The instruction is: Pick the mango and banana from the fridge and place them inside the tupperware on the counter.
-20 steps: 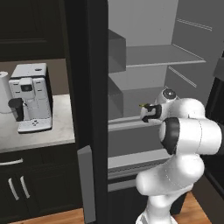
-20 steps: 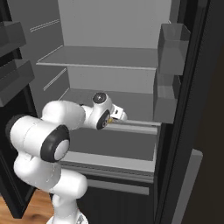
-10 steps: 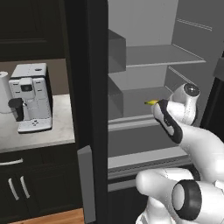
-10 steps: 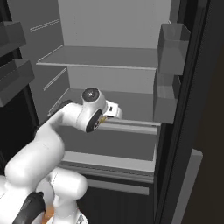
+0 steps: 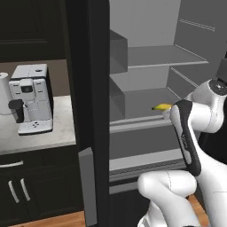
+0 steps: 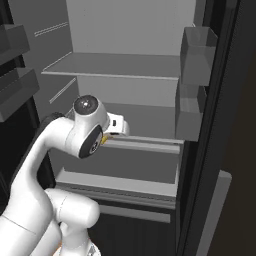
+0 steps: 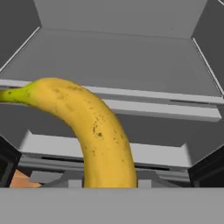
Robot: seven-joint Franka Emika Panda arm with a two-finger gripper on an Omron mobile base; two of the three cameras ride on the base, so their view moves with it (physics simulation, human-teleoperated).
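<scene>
My gripper [image 6: 107, 138] is shut on the banana [image 7: 96, 131], a curved yellow fruit with dark specks and a greenish tip. The banana [image 5: 161, 107] pokes out leftward from behind my forearm, just above the front edge of the middle shelf of the open fridge [image 5: 146, 99]. In the right base view, a sliver of the banana [image 6: 103, 141] shows under the white hand, in front of the fridge [image 6: 145, 120] shelf. The hand view looks along the fruit at the grey shelves. The counter [image 5: 44, 137] lies left of the fridge. The mango and the tupperware are out of view.
A white coffee machine [image 5: 31, 97] stands on the counter, with a white roll [image 5: 3, 93] at its left. The dark fridge door edge [image 5: 91, 111] stands between counter and fridge interior. Door bins [image 6: 192, 105] hang on the right side. Dark cabinets with silver handles [image 5: 17, 190] sit below the counter.
The arm's links have swung round, the elbow now low and near the cameras. The hand with the banana has stayed close to the shelf's front edge, still shut on the fruit.
</scene>
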